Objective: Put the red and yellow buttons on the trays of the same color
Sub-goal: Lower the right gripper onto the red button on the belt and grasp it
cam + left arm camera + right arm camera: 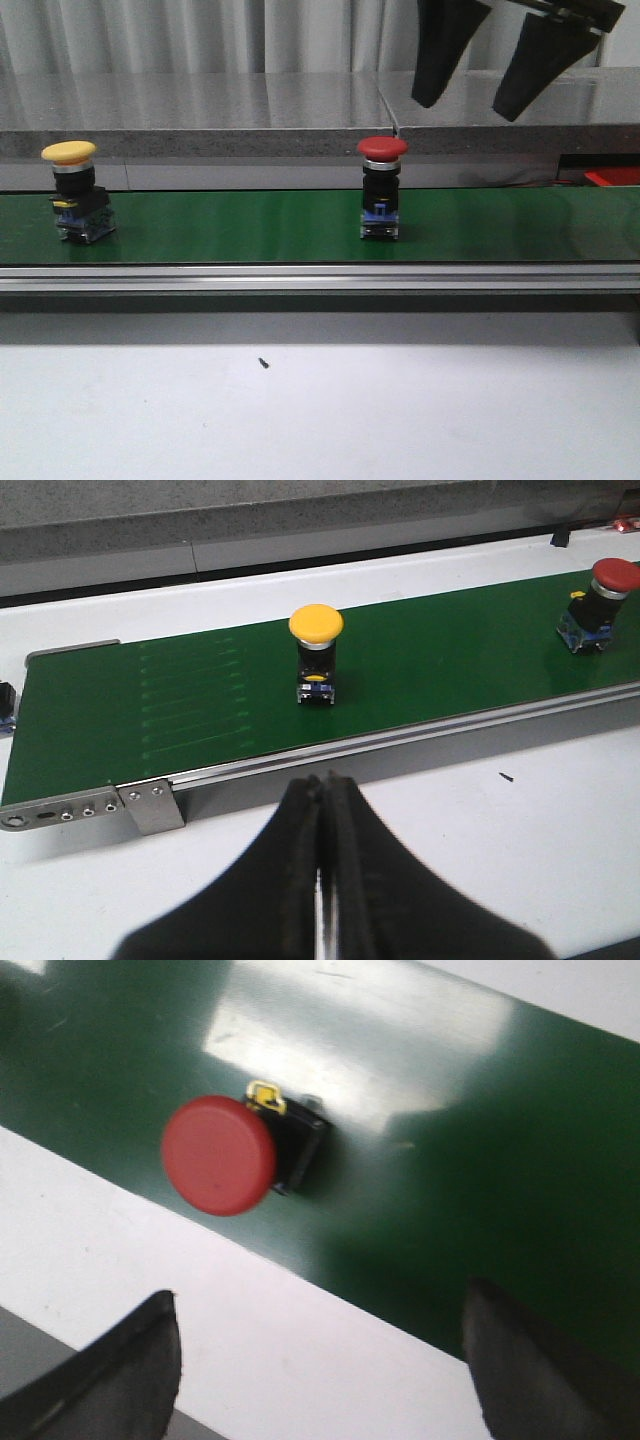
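a long, flat green conveyor belt with a matte, faintly ribbed surface runs across the scene, edged in front by a brushed aluminium rail and resting on a smooth white table. on the belt's left part stands the yellow button, a mushroom-shaped switch with a glossy domed yellow cap, a silver collar and a blocky black and blue base. well apart from it, near the belt's middle, stands the red button, of the same build with a rounded red cap; both are upright. the right gripper hangs high above the belt, up and to the right of the red button, its two tapered matte black fingers spread wide with nothing between them; its wrist view looks down on the round red cap and a small yellow tab on the black body beneath. the left gripper hovers over the white table just in front of the rail, its black wedge-like fingers pressed together, empty, with the yellow button beyond them on the belt. a tiny dark speck lies on the table. behind the belt is a grey speckled stone-like ledge. a red tray is partly in view behind the belt at the right edge.
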